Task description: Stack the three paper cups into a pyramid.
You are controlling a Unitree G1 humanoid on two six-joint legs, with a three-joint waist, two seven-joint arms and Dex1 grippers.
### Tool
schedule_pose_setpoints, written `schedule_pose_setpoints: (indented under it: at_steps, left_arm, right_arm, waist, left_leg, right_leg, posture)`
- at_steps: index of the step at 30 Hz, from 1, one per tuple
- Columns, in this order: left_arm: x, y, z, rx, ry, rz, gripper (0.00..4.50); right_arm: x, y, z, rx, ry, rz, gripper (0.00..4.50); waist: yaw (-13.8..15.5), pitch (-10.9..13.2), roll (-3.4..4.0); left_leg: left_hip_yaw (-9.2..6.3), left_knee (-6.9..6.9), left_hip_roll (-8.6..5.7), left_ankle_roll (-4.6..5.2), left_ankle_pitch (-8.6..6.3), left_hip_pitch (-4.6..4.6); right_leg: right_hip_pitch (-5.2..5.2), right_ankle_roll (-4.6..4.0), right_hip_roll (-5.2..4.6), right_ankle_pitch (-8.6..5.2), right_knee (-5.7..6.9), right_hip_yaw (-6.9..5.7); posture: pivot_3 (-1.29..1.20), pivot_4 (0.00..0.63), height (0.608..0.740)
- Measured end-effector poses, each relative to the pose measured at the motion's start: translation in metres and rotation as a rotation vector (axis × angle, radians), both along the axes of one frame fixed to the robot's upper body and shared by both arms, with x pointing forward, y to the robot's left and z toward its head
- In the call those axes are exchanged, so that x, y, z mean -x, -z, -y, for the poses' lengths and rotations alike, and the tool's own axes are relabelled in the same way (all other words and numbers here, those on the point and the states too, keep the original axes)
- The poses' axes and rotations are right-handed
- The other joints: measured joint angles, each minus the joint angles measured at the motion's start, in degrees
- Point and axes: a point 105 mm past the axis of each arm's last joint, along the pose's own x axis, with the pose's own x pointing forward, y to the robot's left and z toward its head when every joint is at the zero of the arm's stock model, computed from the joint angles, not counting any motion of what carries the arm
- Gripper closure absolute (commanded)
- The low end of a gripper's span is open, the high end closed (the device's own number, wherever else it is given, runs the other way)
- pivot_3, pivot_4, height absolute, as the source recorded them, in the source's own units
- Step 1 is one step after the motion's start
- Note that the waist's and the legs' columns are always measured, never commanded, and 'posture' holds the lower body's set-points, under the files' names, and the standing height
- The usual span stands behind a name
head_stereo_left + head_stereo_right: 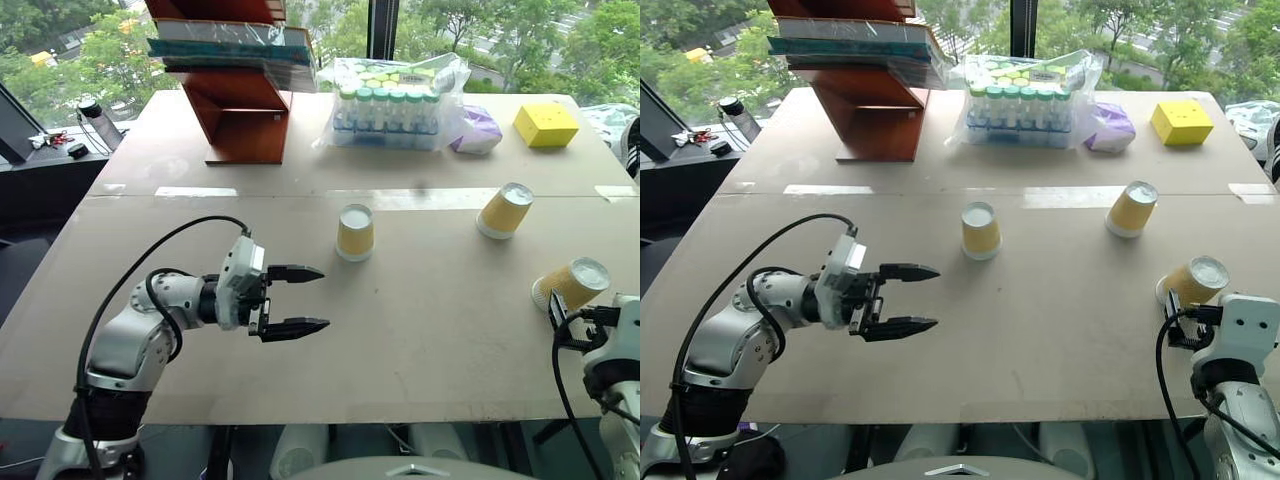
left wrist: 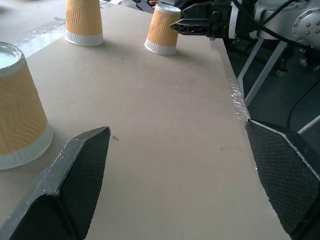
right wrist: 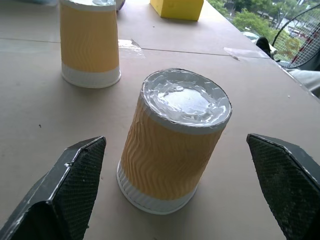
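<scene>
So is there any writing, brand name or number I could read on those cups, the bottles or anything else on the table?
None can be read.
Three paper cups: wavy yellow pattern, no print.
Bag of green-capped bottles: a label on top, too small to read.
Yellow box: dark marks only, no legible text.
Stacked packets on the red stand: printing blurred.

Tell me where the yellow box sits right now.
In the left eye view the yellow box sits at the table's far right corner, just right of the purple packet and beyond the rightmost two paper cups.
</scene>
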Motion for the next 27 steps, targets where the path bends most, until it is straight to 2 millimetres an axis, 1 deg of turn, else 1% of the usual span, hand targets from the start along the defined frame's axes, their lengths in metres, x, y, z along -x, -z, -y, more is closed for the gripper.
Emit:
schedule_pose_setpoints:
  at_steps: [1,2,3,5,8,10,11,12,14,17,18,20,22,23,25,26,27]
  left_arm:
    - [0.0,0.0,0.001,0.0,0.002,0.001,0.07]
    - [0.001,-0.001,0.002,0.001,0.006,0.006,0.0]
    - [0.002,-0.002,0.002,0.001,0.01,0.01,0.0]
    - [0.003,-0.003,0.003,0.001,0.014,0.014,0.0]
    - [0.004,-0.005,0.005,-0.001,0.023,0.022,0.0]
    - [0.006,-0.005,0.006,-0.002,0.024,0.023,0.0]
    - [0.006,-0.005,0.006,-0.002,0.024,0.023,0.0]
    - [0.006,-0.005,0.006,-0.002,0.02,0.023,0.0]
    - [0.005,-0.004,0.005,-0.003,0.006,0.018,0.0]
    - [0.006,-0.001,0.004,-0.002,-0.009,0.008,0.0]
    - [0.006,0.0,0.004,-0.002,-0.015,0.006,0.0]
    - [0.005,0.001,0.003,-0.002,-0.023,0.008,0.0]
    - [0.005,0.001,0.003,-0.002,-0.027,0.01,0.0]
    - [0.005,0.001,0.002,-0.001,-0.031,0.011,0.0]
    - [0.005,0.001,0.002,-0.001,-0.037,0.012,0.0]
    - [0.004,0.001,0.001,-0.001,-0.042,0.012,0.0]
    - [0.004,0.001,0.001,-0.001,-0.046,0.011,0.0]
  right_arm:
    - [-0.003,0.0,0.002,-0.013,0.013,0.001,0.0]
    - [-0.007,0.001,0.006,-0.028,0.032,-0.001,0.59]
    - [-0.008,0.002,0.008,-0.033,0.042,-0.005,0.81]
    - [-0.014,0.003,0.009,-0.053,0.049,-0.01,1.76]
    - [-0.018,0.0,0.008,-0.044,0.033,-0.004,3.17]
    - [-0.019,-0.003,0.007,-0.033,0.011,0.004,3.93]
    - [-0.019,-0.004,0.007,-0.029,0.007,0.005,4.09]
    - [-0.019,-0.005,0.006,-0.023,-0.008,0.003,4.43]
    - [-0.017,-0.004,0.003,-0.012,-0.051,-0.011,4.47]
    - [-0.017,-0.003,-0.013,-0.039,-0.152,-0.018,4.47]
    - [-0.018,-0.006,-0.02,-0.048,-0.19,-0.007,4.47]
    - [-0.019,-0.01,-0.028,-0.043,-0.229,0.006,4.47]
    - [-0.018,-0.009,-0.029,-0.038,-0.24,-0.001,3.9]
    - [-0.017,-0.009,-0.027,-0.05,-0.216,0.005,3.66]
    - [-0.012,-0.006,-0.02,-0.048,-0.179,-0.006,2.78]
    - [-0.011,-0.005,-0.019,-0.045,-0.175,-0.012,2.21]
    - [-0.008,-0.003,-0.019,-0.043,-0.173,-0.025,1.92]
  waist:
    - [-0.3,0.0,0.01]
    - [-0.5,0.0,0.03]
    - [-0.7,0.0,0.03]
    - [-0.9,0.0,0.04]
    - [-1.0,0.1,0.09]
    - [-1.0,0.1,0.09]
    - [-1.0,0.0,0.08]
    - [-1.0,0.0,0.07]
    - [-1.0,0.0,0.07]
    - [-1.1,0.1,0.14]
    - [-1.2,0.1,0.16]
    - [-1.1,0.1,0.15]
    - [-1.0,0.1,0.15]
    - [-0.9,0.1,0.15]
    - [-0.9,0.1,0.16]
    - [-0.9,0.1,0.15]
    - [-0.9,0.1,0.16]
  left_leg:
    - [0.01,0.0,-0.01,0.0,0.0,-0.01]
    - [0.01,-0.01,-0.01,0.0,0.0,-0.01]
    - [0.0,-0.02,-0.02,0.0,0.0,-0.01]
    - [0.0,-0.03,-0.05,0.0,0.0,-0.01]
    - [0.0,-0.04,-0.07,0.0,0.0,0.0]
    - [0.0,-0.04,-0.07,0.0,0.0,0.0]
    - [0.01,-0.04,-0.07,0.0,0.0,0.01]
    - [0.0,-0.03,-0.07,0.0,0.0,0.01]
    - [0.02,-0.03,-0.06,0.0,0.0,0.01]
    - [0.01,-0.04,-0.03,0.0,0.0,0.02]
    - [0.01,-0.04,-0.01,0.0,0.0,0.02]
    - [-0.01,-0.04,-0.01,0.0,0.0,0.01]
    - [0.0,-0.04,-0.02,0.0,0.0,-0.01]
    - [-0.01,-0.04,-0.02,0.0,0.0,-0.02]
    - [0.01,-0.04,-0.03,0.0,0.0,-0.02]
    - [0.0,-0.04,-0.03,0.0,0.0,-0.02]
    - [0.0,-0.04,-0.02,0.0,0.0,-0.02]
  right_leg:
    - [0.0,0.01,0.0,0.01,0.0,0.01]
    - [0.0,0.04,0.0,0.02,-0.01,0.02]
    - [0.0,0.05,0.0,0.03,-0.01,0.01]
    - [0.0,0.11,0.01,0.06,-0.01,0.0]
    - [0.0,0.15,0.02,0.08,-0.01,0.0]
    - [0.0,0.15,0.02,0.08,-0.01,0.01]
    - [0.0,0.15,0.02,0.08,-0.01,0.02]
    - [0.0,0.15,0.02,0.08,-0.01,0.02]
    - [0.0,0.15,0.03,0.07,-0.01,0.04]
    - [-0.01,0.16,0.05,0.08,0.0,0.05]
    - [-0.01,0.16,0.07,0.08,0.0,0.05]
    - [-0.01,0.15,0.07,0.07,-0.01,0.03]
    - [-0.01,0.15,0.06,0.07,-0.03,0.02]
    - [-0.01,0.15,0.05,0.07,-0.04,0.01]
    - [-0.01,0.13,0.03,0.06,-0.05,0.03]
    - [-0.01,0.13,0.03,0.06,-0.05,0.02]
    - [-0.01,0.13,0.03,0.06,-0.05,0.02]
  posture:
    - [0.0,0.15,0.74]
    - [0.0,0.15,0.74]
    - [0.0,0.15,0.74]
    - [0.0,0.15,0.74]
    - [0.0,0.15,0.74]
    - [0.0,0.15,0.74]
    - [0.0,0.15,0.74]
    - [0.0,0.15,0.74]
    - [0.0,0.15,0.74]
    - [0.0,0.15,0.74]
    - [0.0,0.15,0.74]
    - [0.0,0.15,0.74]
    - [0.0,0.15,0.74]
    - [0.0,0.15,0.74]
    - [0.0,0.15,0.74]
    - [0.0,0.15,0.74]
    - [0.0,0.15,0.74]
